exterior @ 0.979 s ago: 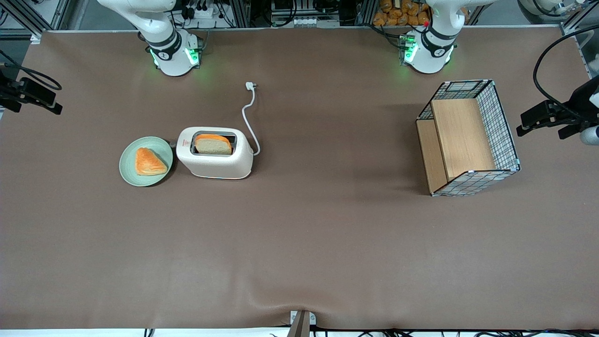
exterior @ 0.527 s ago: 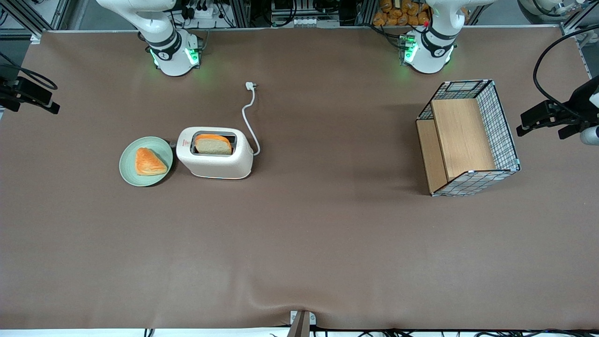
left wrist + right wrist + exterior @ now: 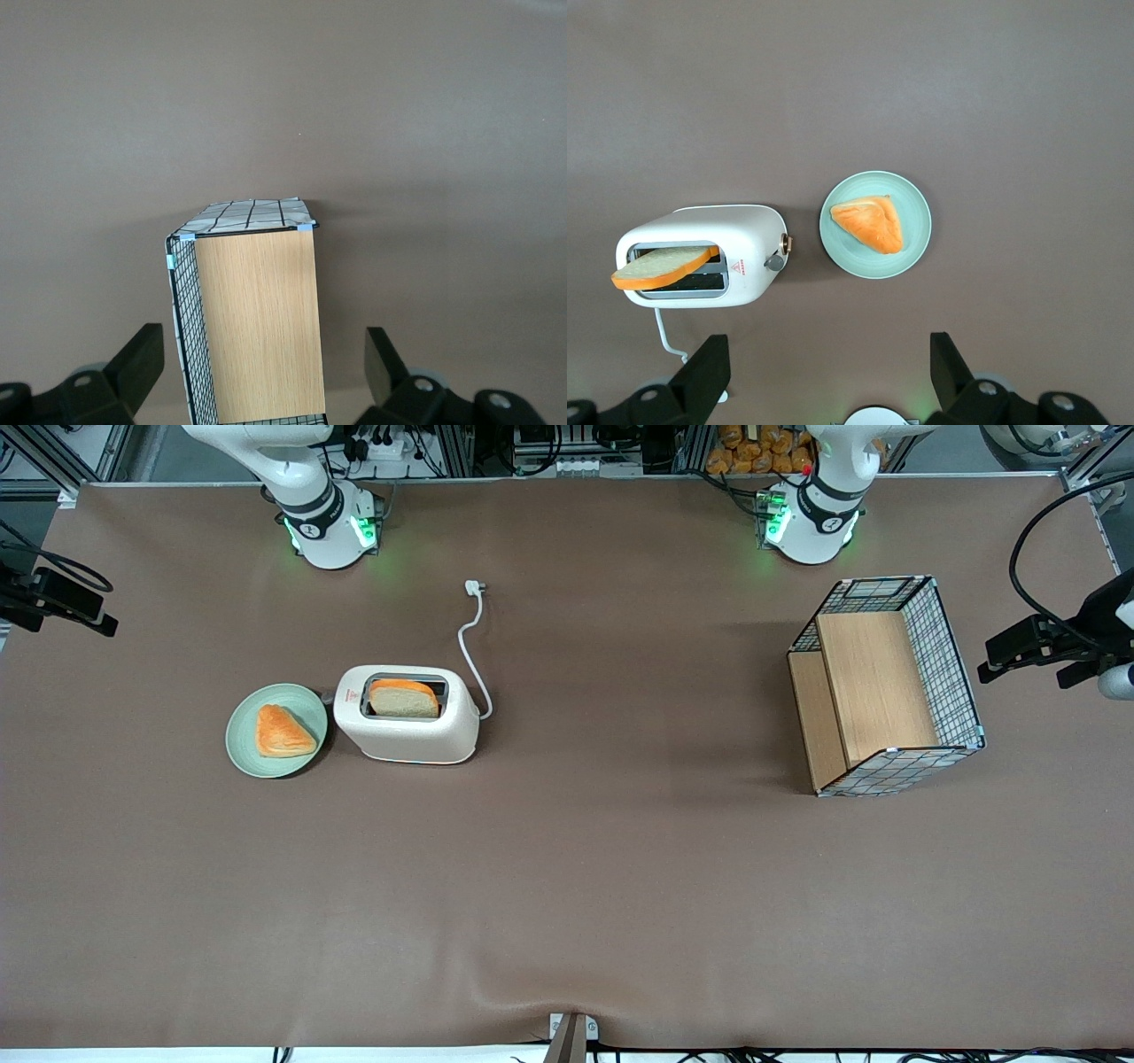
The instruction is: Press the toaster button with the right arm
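The toaster button [image 3: 774, 262] — a small grey tab — is seen sticking out of the narrow end of the toaster [image 3: 407, 726], on the end that faces a green plate [image 3: 276, 730]. A slice of bread [image 3: 403, 698] is held upright in the toaster's slot, and a pastry [image 3: 283, 732] is carried on the plate. The toaster is set well inside the tabletop [image 3: 567, 886], toward the working arm's end. The gripper [image 3: 828, 376] is held high above these things with its fingers spread wide, gripping nothing.
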Robot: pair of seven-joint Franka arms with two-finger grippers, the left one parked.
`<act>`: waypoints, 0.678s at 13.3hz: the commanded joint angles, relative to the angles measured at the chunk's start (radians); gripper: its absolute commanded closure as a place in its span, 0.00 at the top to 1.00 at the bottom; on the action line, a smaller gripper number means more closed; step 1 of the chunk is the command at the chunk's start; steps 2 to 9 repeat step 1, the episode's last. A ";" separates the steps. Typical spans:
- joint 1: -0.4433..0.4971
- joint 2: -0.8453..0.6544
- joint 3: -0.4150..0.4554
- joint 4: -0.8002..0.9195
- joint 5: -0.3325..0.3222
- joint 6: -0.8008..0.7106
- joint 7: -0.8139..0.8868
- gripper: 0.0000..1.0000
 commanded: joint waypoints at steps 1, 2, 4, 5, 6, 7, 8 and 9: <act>0.012 0.009 -0.008 0.021 0.002 -0.020 0.015 1.00; 0.012 0.009 -0.008 0.021 0.002 -0.020 0.015 1.00; 0.012 0.009 -0.008 0.021 0.002 -0.020 0.015 1.00; 0.012 0.009 -0.008 0.021 0.002 -0.020 0.015 1.00; 0.012 0.009 -0.008 0.021 0.002 -0.020 0.015 1.00; 0.012 0.009 -0.008 0.021 0.002 -0.020 0.015 1.00; 0.012 0.009 -0.008 0.021 0.002 -0.020 0.015 1.00; 0.012 0.009 -0.008 0.021 0.002 -0.020 0.015 1.00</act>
